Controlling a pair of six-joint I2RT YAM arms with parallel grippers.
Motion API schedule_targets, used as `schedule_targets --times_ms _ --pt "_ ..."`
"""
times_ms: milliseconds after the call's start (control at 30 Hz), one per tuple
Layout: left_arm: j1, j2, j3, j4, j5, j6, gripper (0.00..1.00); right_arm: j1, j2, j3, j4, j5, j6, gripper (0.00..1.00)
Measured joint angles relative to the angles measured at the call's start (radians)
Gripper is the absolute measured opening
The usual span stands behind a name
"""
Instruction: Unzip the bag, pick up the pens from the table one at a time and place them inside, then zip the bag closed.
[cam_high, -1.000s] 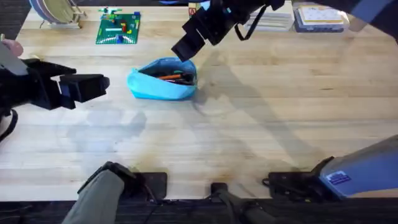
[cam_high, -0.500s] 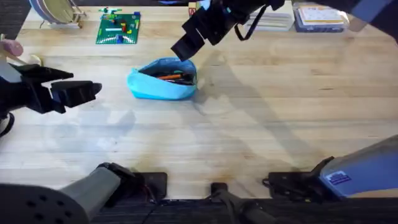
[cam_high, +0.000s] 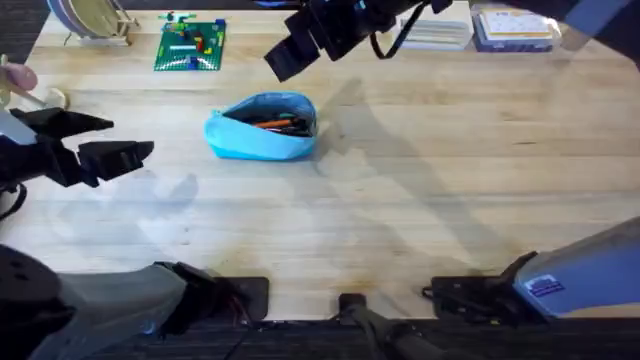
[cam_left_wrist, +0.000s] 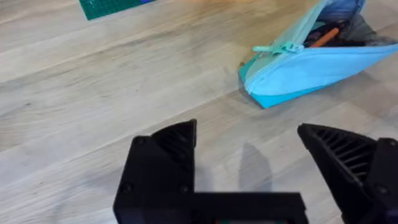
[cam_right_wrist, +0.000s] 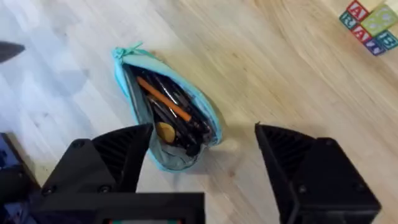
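Right gripper upper centre of overhead frame, jaws wide, empty, poised above bag; likely positioned for zipper grab. Bag sits centre-left on table, mouth gaping, pens inside, so zipping remains. Left gripper far left, jaws wide, empty, well apart from bag, fingers aimed toward it.

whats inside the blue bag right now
The open bag holds an orange pen lying among several dark pens, plus a small round yellow thing. Whatever lies beneath them is covered.
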Motion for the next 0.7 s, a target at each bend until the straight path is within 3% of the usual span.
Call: schedule_targets --times_ms 267,700 --pt "0.0 0.005 0.0 0.003 0.003 0.011 0.993 0.014 0.0 0.0 -0.001 0.091 0.053 0.998" --pt "0.0 0.005 0.0 0.003 0.003 0.011 0.993 0.097 0.0 0.032 -0.002 0.118 0.01 0.997"
